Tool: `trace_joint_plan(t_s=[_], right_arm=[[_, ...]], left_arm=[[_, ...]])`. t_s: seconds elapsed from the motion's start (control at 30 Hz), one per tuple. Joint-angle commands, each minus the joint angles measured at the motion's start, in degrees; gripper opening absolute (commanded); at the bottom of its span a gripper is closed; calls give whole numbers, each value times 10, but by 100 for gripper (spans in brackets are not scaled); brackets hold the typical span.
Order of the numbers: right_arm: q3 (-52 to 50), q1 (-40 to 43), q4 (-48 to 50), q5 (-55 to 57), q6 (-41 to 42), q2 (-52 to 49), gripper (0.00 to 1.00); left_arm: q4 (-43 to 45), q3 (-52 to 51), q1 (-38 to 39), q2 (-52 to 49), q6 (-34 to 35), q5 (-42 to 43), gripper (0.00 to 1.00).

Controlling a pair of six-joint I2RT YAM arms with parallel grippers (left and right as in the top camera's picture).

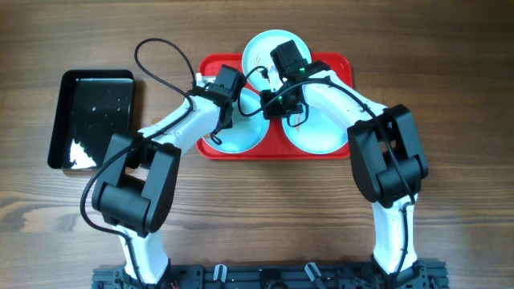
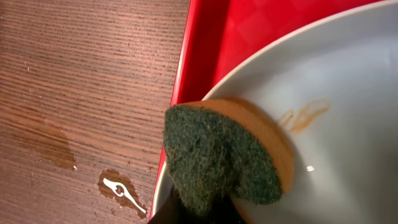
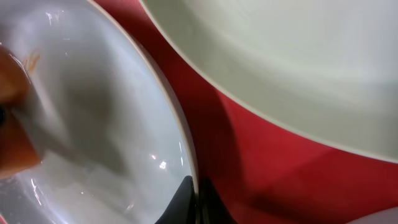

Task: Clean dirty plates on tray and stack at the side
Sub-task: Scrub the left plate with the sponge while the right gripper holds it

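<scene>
**Overhead.** Red tray (image 1: 341,68) at the far middle of the wooden bench (image 1: 450,80), carrying three pale plates in a triangle: far plate (image 1: 261,50) lying across the tray's far rim, near-left plate (image 1: 245,138) and near-right plate (image 1: 321,136) side by side along the near rim. Both arms bent in over the tray. Black tray (image 1: 92,112), wet and glinting, on the bench well to the left of the red one.

**Left wrist.** Left pincer (image 2: 196,214) closed on a round sponge (image 2: 224,155) — green scouring face toward the camera, orange foam behind — resting on the left rim of the near-left plate, just inside the tray's left wall. Thin brown smear (image 2: 305,115) on the plate just beside the sponge. Water spots (image 2: 121,186) on the bench outside the tray.

**Right wrist.** Right pincer (image 3: 196,202) narrowed onto the rim of the near-left plate, dark fingers (image 3: 177,208) on either side and the rim pinched between. Second plate (image 3: 280,62) across the upper right of the view, which of the other two unclear, with red tray floor between. Orange blur at the left edge, too soft to name.
</scene>
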State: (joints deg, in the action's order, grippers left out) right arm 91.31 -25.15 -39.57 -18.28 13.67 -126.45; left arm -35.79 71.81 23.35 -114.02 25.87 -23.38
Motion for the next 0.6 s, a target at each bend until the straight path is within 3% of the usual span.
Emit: trace_joint_plan(t_s=[0.0,0.3,0.57], right_arm=[[0,2,-8,16,0,-13,4],[0,2,-10,15,4,-13,4],[0,3,-10,13,15,-13,4]], left_arm=[[-8,2,-10,3,-1,23,4],[38,2,-10,16,-1,265,4],[70,2,-10,12,-1,337,4]])
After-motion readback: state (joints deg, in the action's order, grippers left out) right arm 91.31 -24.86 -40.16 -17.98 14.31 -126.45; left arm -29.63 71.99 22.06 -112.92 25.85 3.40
